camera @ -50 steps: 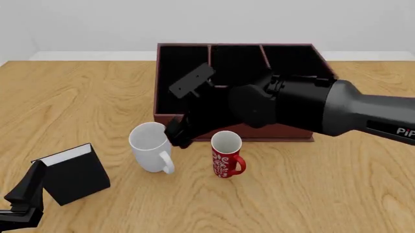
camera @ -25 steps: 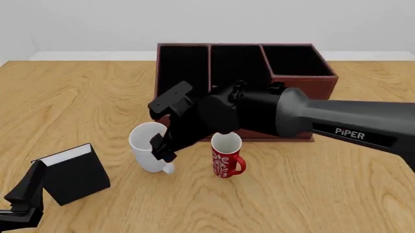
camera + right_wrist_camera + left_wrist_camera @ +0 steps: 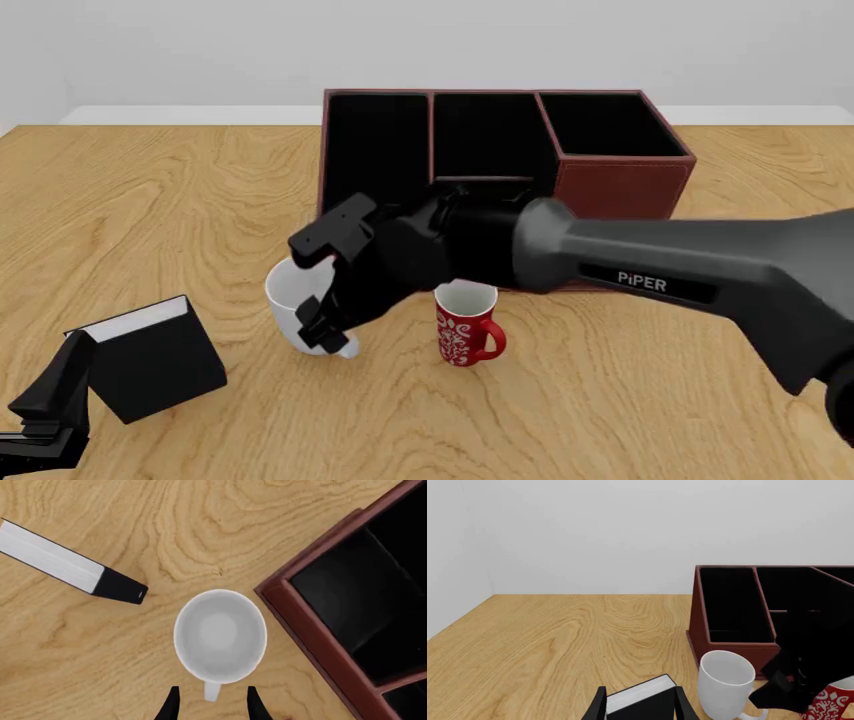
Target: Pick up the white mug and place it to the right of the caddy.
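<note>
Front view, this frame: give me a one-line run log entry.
phase: pre-grasp | right gripper: open, astride white mug handle | mug: on table, front-left of caddy | left gripper: idle near book

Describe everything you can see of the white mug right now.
The white mug is plain glossy white, tapered, empty, standing upright on the wooden table. It sits just in front of the caddy, at its left front corner, left of the red mug, not visibly touching either. Its loop handle points toward the arms' side. The right end effector is open, its fingers straddling the handle; contact is not clear.
</note>
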Motion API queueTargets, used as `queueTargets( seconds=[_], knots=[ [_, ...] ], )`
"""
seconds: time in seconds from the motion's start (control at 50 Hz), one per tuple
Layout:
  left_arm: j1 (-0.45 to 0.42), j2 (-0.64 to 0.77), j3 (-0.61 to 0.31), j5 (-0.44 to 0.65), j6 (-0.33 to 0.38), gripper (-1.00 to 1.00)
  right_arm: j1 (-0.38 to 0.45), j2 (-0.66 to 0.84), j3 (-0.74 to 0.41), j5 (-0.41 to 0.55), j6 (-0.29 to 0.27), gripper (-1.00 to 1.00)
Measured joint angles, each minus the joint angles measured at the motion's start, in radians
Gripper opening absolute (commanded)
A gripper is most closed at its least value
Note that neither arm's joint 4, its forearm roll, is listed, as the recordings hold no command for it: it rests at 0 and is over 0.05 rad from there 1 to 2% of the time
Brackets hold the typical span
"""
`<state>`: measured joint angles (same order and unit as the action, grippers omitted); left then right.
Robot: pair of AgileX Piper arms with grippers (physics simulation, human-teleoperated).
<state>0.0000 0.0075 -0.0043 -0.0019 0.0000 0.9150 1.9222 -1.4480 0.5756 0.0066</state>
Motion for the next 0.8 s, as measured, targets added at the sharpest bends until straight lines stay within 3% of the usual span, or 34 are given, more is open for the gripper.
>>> queueTargets(
  seconds=[0.8],
  knots=[
    [0.000, 0.000, 0.000, 0.000, 0.000, 1.00, -0.002, 0.054, 0.021, -0.024, 0.045, 1.00]
  ],
)
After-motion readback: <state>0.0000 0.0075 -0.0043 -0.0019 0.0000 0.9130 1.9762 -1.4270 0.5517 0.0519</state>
